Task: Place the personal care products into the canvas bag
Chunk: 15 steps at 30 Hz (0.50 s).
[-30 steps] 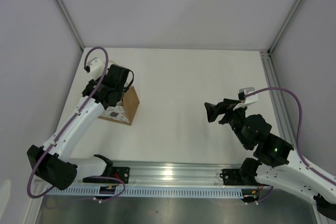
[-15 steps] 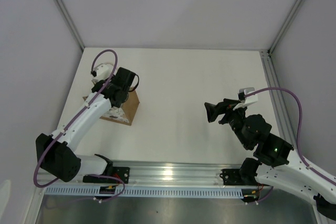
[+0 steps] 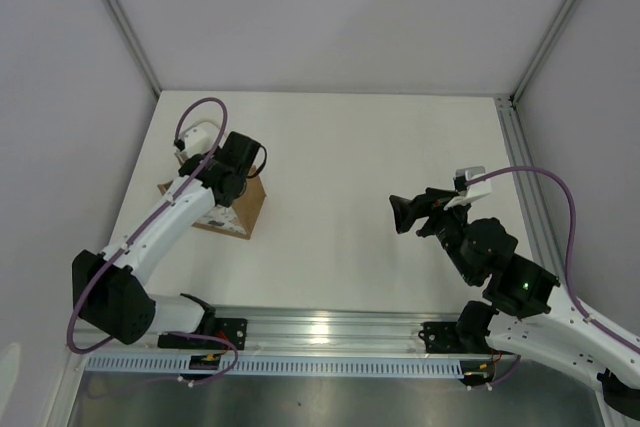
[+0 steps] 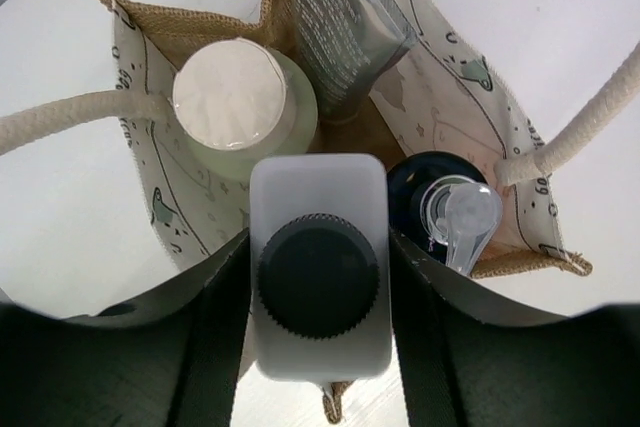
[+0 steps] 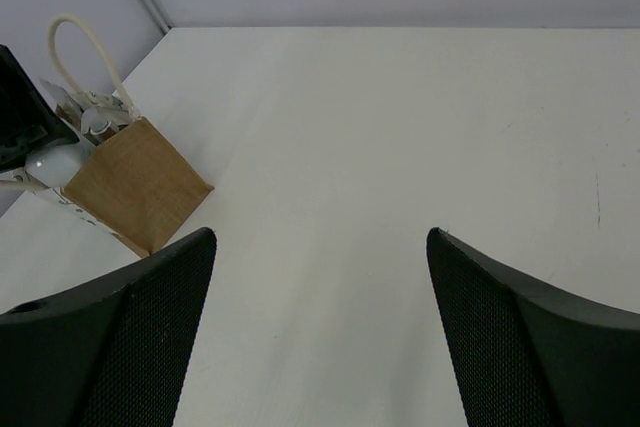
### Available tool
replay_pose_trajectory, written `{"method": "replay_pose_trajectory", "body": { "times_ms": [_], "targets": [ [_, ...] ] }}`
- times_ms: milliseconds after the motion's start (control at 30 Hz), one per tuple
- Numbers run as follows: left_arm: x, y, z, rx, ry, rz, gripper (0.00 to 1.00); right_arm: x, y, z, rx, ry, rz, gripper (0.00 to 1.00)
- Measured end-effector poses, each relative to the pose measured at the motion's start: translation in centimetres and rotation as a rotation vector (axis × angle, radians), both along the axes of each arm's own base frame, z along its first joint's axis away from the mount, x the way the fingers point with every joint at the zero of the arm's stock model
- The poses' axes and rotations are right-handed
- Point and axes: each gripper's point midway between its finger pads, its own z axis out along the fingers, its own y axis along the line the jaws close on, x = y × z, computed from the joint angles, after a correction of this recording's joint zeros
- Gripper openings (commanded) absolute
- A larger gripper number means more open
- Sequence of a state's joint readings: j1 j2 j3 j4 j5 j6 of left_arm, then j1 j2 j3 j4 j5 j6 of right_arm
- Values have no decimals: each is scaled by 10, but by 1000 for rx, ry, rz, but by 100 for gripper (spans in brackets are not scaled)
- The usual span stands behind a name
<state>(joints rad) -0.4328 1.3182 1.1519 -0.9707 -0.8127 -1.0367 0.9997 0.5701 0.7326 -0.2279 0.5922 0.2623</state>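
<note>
Three of the four products stood inside the canvas bag [image 4: 450, 97]: the cream bottle [image 4: 243, 94] at the left of the mouth, the grey tube [image 4: 340, 27] leaning at the far side, and the blue-capped bottle [image 4: 445, 209] at the right, its body hidden below the cap; the fourth, the translucent white bottle [image 4: 318, 267], sat upright between my left fingers [image 4: 215, 347], which were opening away from its two flat sides, dark cap facing the wrist camera. It hung over the near part of the open mouth; how deep it had gone I could not tell. My right fingers [image 5: 120, 337] were spread wide with nothing in them, over bare worktop [image 5: 400, 127] well apart from the bag.

I judged this the last placement, with the release under way; the next move called for parting the left fingers further to let the bottle into the gap between the cream bottle and the blue-capped one, keeping off the near rim and the rope handles [image 4: 60, 117].
</note>
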Motion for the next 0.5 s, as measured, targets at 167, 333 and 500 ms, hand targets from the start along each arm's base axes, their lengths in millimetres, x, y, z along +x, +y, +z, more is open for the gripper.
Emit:
{"method": "replay_pose_trajectory", "body": {
  "times_ms": [167, 333, 500],
  "targets": [
    [3, 5, 3, 23, -31, 35, 66, -1, -1, 2, 4, -2, 0, 90],
    [4, 8, 5, 32, -43, 48, 69, -1, -2, 2, 6, -4, 0, 90],
    [2, 8, 6, 38, -32, 36, 85, -1, -1, 2, 5, -3, 3, 90]
  ]
}}
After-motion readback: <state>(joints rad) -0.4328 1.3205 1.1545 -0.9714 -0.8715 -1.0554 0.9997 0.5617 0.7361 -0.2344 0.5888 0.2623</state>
